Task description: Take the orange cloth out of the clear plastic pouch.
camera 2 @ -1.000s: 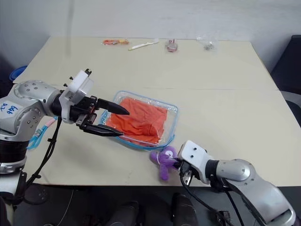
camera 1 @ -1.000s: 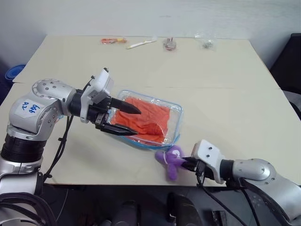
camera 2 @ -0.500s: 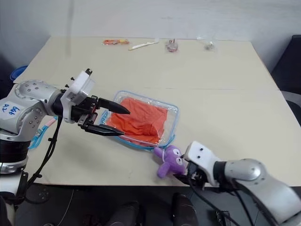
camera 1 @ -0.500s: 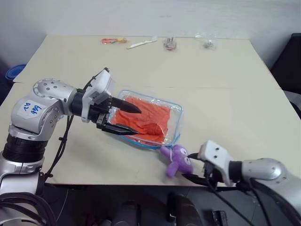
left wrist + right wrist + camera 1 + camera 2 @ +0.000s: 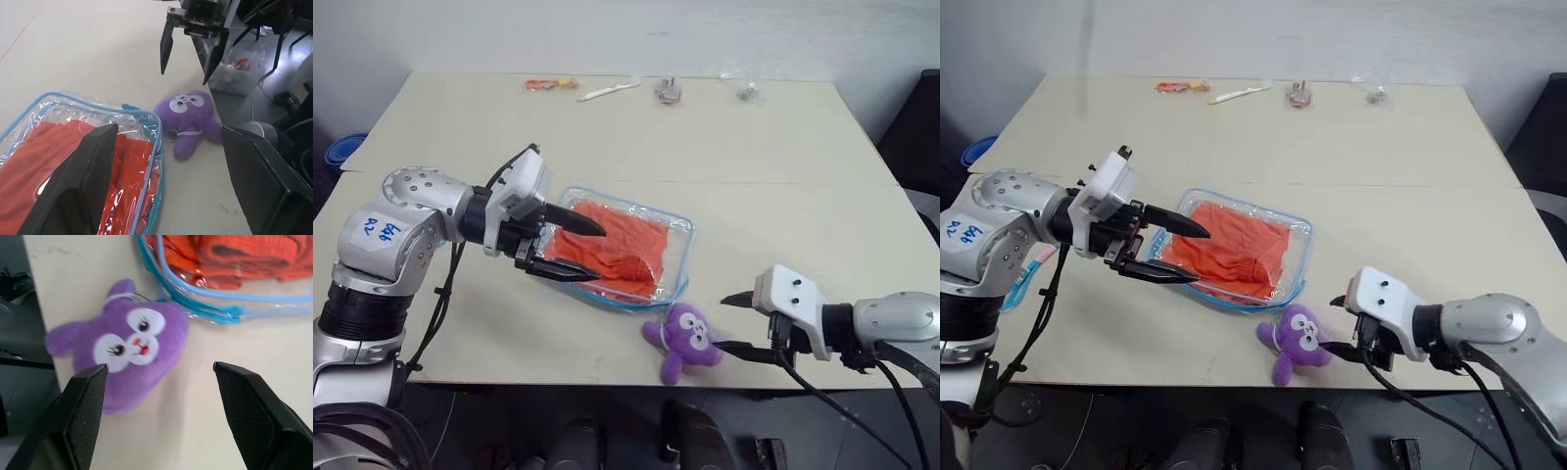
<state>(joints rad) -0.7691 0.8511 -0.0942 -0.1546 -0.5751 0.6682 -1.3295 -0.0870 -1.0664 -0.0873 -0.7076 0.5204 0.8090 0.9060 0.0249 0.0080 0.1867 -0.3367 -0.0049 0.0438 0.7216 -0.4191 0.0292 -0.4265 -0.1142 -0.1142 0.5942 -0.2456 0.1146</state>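
The clear plastic pouch [image 5: 677,257] with blue trim lies flat at mid-table, and the orange cloth [image 5: 622,245] is folded inside it. My left gripper [image 5: 597,256] is open and points right, one finger above and one below the pouch's left end, gripping nothing. In the left wrist view only the right edge of the pouch [image 5: 142,122] and cloth [image 5: 44,161] shows between the fingers [image 5: 83,191]. My right gripper [image 5: 722,323] is open near the table's front edge, just right of a purple plush toy [image 5: 683,338] and apart from it. The pouch's blue corner [image 5: 215,313] shows in the right wrist view.
The purple toy [image 5: 124,352] lies face up by the front edge, just below the pouch's lower right corner. Along the far edge lie an orange packet [image 5: 550,85], a white stick [image 5: 607,92] and small bagged items [image 5: 666,90]. A dark chair [image 5: 915,127] stands at the right.
My right gripper opened, let go of the purple toy and drew back to the right. The toy now lies on the table. The left gripper kept still.
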